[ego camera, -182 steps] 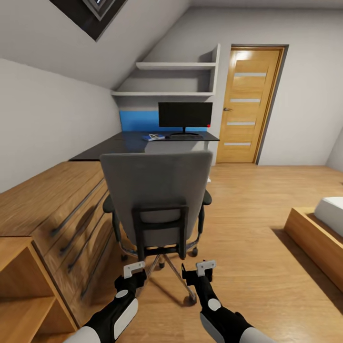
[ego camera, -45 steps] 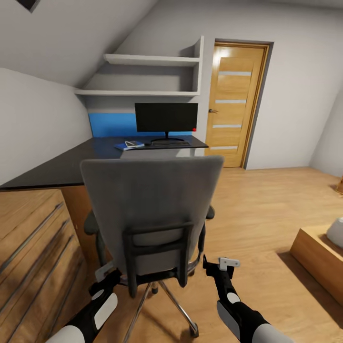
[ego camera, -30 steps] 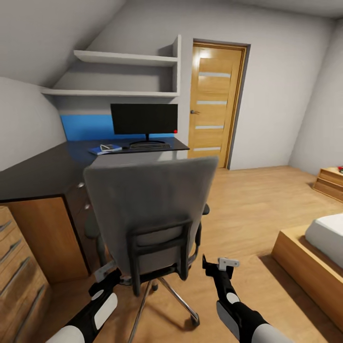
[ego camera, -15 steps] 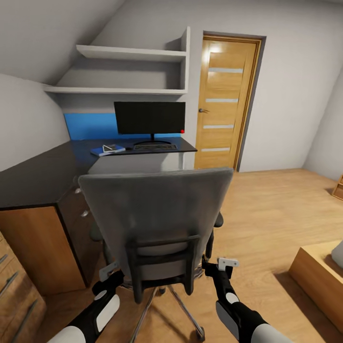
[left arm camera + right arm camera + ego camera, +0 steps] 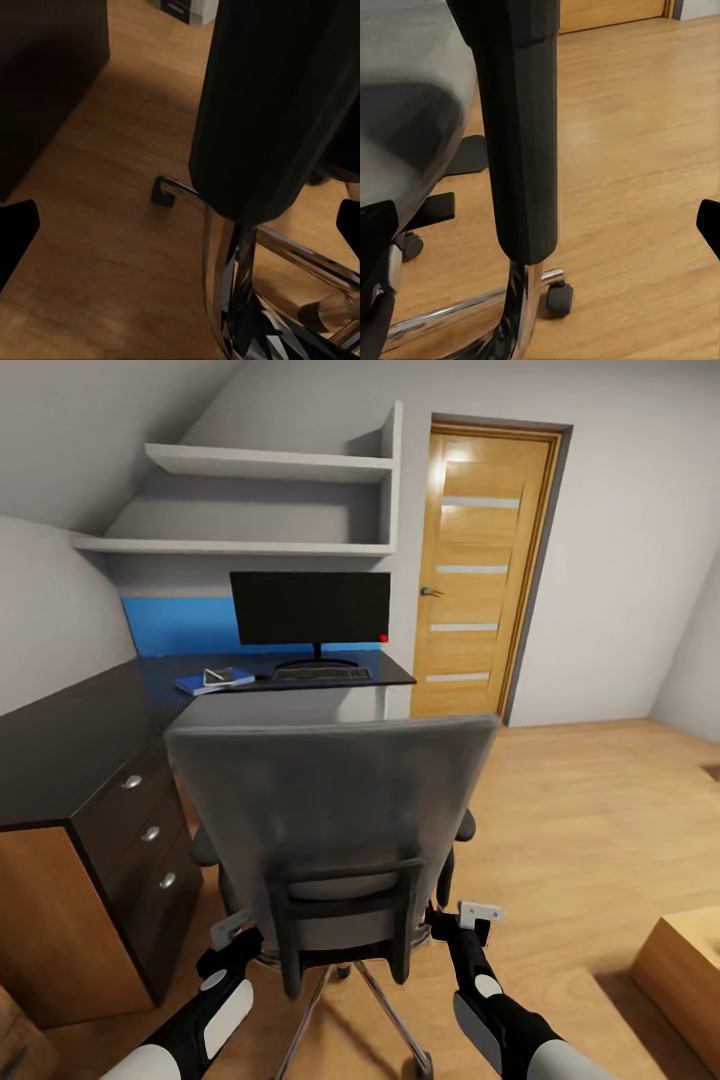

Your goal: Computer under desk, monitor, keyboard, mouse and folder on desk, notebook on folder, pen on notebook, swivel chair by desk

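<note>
Swivel chair (image 5: 330,800) stands between robot and desk (image 5: 70,740)

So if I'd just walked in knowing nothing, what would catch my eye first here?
Probably the grey swivel chair, its back filling the foreground, with the left gripper and right gripper low at either side of it. Beyond it, the black monitor stands on the desk against a bright blue panel, with an oak door to the right.

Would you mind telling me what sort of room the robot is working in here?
It looks like a bedroom with a home-office corner, probably under a sloped roof. A black desk carries a monitor, a grey swivel chair stands before it, and wall shelves hang beside an oak door.
</note>
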Available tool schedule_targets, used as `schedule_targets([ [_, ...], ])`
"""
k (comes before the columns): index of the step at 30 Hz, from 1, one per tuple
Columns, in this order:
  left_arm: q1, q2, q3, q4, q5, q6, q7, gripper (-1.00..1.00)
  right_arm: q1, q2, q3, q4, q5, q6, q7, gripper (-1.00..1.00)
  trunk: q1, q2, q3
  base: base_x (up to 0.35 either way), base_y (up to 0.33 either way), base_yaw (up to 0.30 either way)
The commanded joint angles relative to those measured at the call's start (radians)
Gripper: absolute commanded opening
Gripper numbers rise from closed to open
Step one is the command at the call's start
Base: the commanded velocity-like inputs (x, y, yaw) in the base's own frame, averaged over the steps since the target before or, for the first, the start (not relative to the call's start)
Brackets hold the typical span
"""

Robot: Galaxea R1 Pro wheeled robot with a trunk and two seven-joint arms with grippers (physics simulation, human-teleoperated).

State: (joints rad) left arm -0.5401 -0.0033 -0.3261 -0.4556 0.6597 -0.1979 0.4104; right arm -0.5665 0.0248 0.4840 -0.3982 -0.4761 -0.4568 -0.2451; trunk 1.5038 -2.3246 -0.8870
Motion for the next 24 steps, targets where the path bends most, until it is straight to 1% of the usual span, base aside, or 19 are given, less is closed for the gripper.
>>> schedule_targets([
  [1, -0.001, 0.0, -0.013, 0.0, 0.008, -0.005, 0.004, 1.0, -0.002, 0.001, 0.015, -0.001, 0.005, 0.0, -0.002, 1.0, 0.0, 0.0, -0.001, 0.322, -0.003, 0.104],
  [11, -0.001, 0.0, -0.013, 0.0, 0.006, -0.006, 0.004, 1.0, -0.001, 0.001, 0.015, -0.002, 0.005, 0.0, -0.002, 1.0, 0.0, 0.0, -0.012, 0.322, -0.001, 0.144],
  [24, -0.001, 0.0, -0.014, 0.0, 0.006, -0.005, 0.004, 1.0, -0.002, -0.001, 0.014, -0.002, 0.005, -0.001, 0.0, 1.0, 0.0, 0.0, -0.013, 0.322, -0.104, 0.012],
])
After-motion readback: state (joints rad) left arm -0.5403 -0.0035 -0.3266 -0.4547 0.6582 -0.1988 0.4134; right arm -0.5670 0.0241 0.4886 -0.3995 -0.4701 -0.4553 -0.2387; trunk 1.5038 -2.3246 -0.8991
